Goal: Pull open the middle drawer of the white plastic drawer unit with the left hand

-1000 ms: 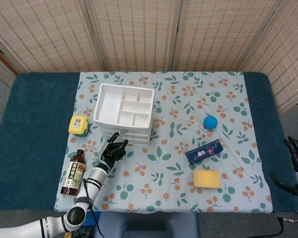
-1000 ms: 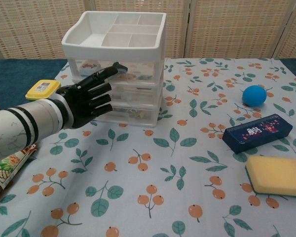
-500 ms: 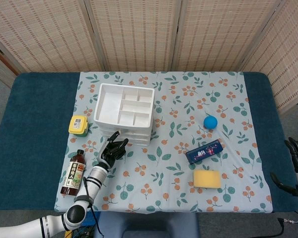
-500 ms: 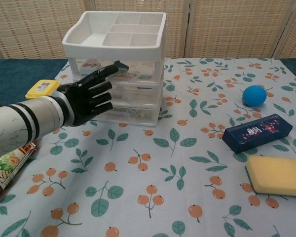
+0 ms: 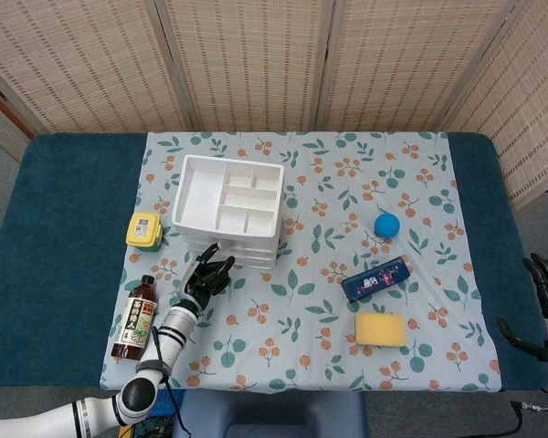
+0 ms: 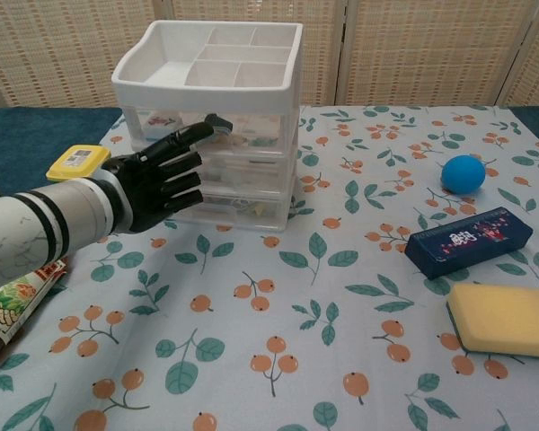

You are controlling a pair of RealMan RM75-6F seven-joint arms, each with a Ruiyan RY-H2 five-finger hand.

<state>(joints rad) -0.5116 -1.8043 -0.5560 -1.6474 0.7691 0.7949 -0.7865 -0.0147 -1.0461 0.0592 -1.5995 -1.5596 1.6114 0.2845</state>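
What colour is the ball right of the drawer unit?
Blue; the ball shows best in the chest view.

Blue table (image 5: 64,228) with floral cloth (image 5: 320,310) — on the cloth: drawer unit (image 5: 226,212), yellow tub (image 5: 144,231), bottle (image 5: 134,318), ball (image 5: 387,224), blue box (image 5: 375,278), sponge (image 5: 381,329).

Surface and material findings, table and contents.

The drawer unit (image 6: 217,108) has an opaque white plastic frame, smooth and faintly glossy, with clear see-through plastic drawer fronts. The left hand (image 6: 162,184) is black with a low sheen; the forearm behind it is a smooth white shell. The tablecloth (image 6: 278,296) is matt printed fabric, lying over a dark blue, felt-like table (image 5: 64,237) cover. The sponge (image 6: 508,319) is yellow, porous and matt. The blue box (image 6: 467,241) looks like printed card with a slight gloss. The ball (image 6: 463,172) is matt blue. The bottle (image 5: 134,317) carries a glossy paper label. The screens (image 5: 256,59) behind are woven reed in wood frames.
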